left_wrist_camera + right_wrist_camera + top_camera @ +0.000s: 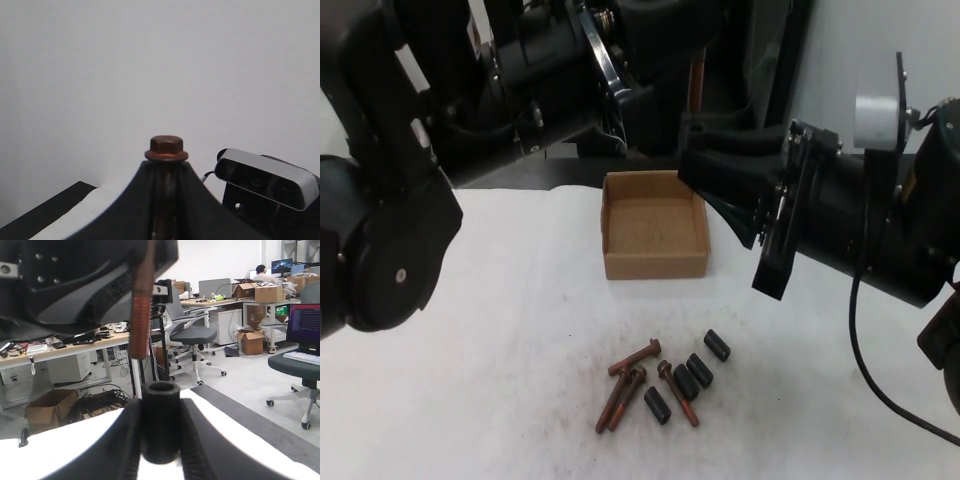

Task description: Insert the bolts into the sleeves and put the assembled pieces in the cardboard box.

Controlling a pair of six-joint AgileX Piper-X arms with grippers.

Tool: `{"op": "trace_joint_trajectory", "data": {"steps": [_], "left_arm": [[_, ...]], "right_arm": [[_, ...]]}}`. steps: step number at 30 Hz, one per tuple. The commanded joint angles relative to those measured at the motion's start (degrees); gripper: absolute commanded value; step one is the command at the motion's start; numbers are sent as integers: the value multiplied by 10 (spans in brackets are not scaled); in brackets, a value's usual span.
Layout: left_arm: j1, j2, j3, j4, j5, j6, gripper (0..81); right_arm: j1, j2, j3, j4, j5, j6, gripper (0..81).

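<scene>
My left gripper (166,167) is shut on a copper bolt (166,148), whose hex head sticks out past the fingertips. In the right wrist view that bolt's threaded end (139,325) hangs just above the open mouth of a black sleeve (160,395), slightly off to one side. The sleeve is held upright by my right gripper (160,415), which is shut on it. Both arms are raised on either side of the cardboard box (655,235), which looks empty. Several loose bolts (635,357) and several black sleeves (698,369) lie on the white cloth in front of the box.
The white cloth (500,300) covers the bench. A large black arm joint (380,260) stands at the left, and the other arm's body (860,230) reaches in from the right. Office desks and chairs (195,340) stand in the room behind.
</scene>
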Motion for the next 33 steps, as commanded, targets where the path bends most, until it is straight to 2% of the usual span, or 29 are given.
{"op": "trace_joint_trajectory", "data": {"steps": [1,33], "left_arm": [[0,-4,-3,-6,2,0,3],[-1,4,-3,11,-1,-1,3]], "right_arm": [[0,-6,-10,-22,-11,0,8],[0,-6,-12,-21,-23,0,8]]}}
